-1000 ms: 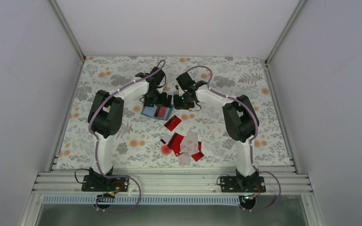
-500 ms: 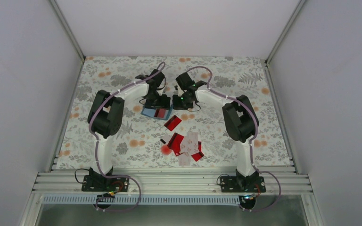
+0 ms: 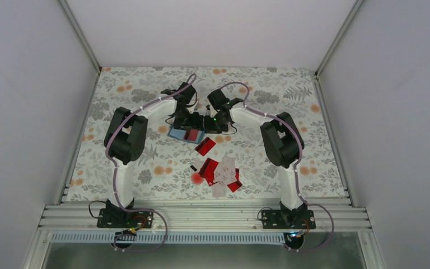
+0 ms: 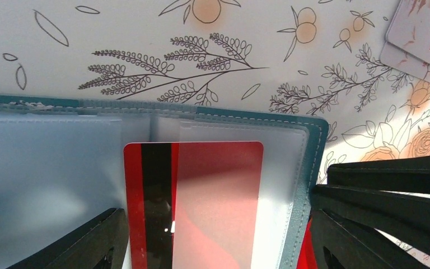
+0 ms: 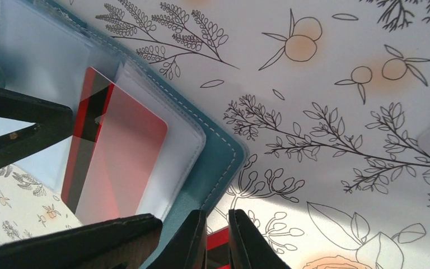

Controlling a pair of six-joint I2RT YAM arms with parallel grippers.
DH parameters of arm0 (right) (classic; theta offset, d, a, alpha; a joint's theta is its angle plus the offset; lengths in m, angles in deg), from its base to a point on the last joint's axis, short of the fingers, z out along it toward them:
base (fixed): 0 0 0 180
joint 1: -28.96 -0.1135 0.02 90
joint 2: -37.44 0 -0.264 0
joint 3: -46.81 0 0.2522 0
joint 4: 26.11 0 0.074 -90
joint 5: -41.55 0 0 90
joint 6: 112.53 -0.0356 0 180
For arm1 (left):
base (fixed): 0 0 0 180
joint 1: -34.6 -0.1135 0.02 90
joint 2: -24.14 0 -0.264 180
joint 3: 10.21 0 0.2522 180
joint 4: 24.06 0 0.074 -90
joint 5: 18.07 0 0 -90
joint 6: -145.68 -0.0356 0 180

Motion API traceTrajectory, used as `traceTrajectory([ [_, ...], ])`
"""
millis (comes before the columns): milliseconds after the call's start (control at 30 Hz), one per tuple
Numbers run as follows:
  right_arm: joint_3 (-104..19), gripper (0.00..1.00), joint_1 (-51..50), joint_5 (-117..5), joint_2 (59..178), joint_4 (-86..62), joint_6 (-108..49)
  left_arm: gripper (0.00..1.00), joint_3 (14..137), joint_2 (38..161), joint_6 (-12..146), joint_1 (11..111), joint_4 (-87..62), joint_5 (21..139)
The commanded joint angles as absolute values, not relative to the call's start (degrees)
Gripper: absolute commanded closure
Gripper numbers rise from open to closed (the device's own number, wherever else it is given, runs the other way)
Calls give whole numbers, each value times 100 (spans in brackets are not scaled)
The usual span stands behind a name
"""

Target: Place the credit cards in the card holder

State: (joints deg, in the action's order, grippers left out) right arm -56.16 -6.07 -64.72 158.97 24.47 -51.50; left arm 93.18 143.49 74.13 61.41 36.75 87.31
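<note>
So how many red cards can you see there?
4 red cards: one partly inside the blue holder, one loose beside it, two among the heaped white cards. More may hide underneath.

floral tablecloth (image 3: pixel 134 84), round red blob (image 3: pixel 196 178) just below tiny black piece (image 3: pixel 193 167), pale walls (image 3: pixel 28 84) around

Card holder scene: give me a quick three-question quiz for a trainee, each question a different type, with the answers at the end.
1. True or false: the red card lies wholly outside the holder.
2. Multiple choice: seen from the top camera, the loose cards lie A) nearer the arm bases than the holder, B) farther from the bases than it, C) stacked on top of it.
3. Fill in: the left claw straddles the holder with its jaws ___.

Key: 1 false, it sits partly in a clear sleeve; 2 A; 3 open.
</note>
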Motion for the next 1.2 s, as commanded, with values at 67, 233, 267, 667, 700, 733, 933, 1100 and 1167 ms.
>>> traceTrajectory([
  [67,-5572,89,-681,-6546,16072,2329,-5193,18,9195,14335,7411,6166,3441,9251],
  [233,-5572,89,-681,-6563,16120,2299,-5188,18,9116,14324,7459,6167,3365,9420],
  [267,-5564,89,-681,-6569,16128,2297,-5188,18,9110,14323,7476,6163,3362,9466],
  [667,-5493,89,-681,-6566,16165,2202,-5158,18,8954,14161,7644,6153,2965,10194],
  [700,-5489,89,-677,-6549,16155,2206,-5146,18,8932,14134,7645,6150,2922,10248],
  [733,-5488,89,-678,-6527,16147,2214,-5130,18,8930,14116,7650,6150,2917,10269],
  [933,-5381,89,-607,-6417,15973,2214,-5068,18,8920,13835,7633,6108,2883,10172],
  [1100,-5302,89,-520,-6266,15798,2315,-4976,17,8907,13699,7681,6096,2901,10057],
  [1167,-5279,89,-475,-6211,15696,2357,-4946,17,8912,13649,7685,6095,2930,9999],
])
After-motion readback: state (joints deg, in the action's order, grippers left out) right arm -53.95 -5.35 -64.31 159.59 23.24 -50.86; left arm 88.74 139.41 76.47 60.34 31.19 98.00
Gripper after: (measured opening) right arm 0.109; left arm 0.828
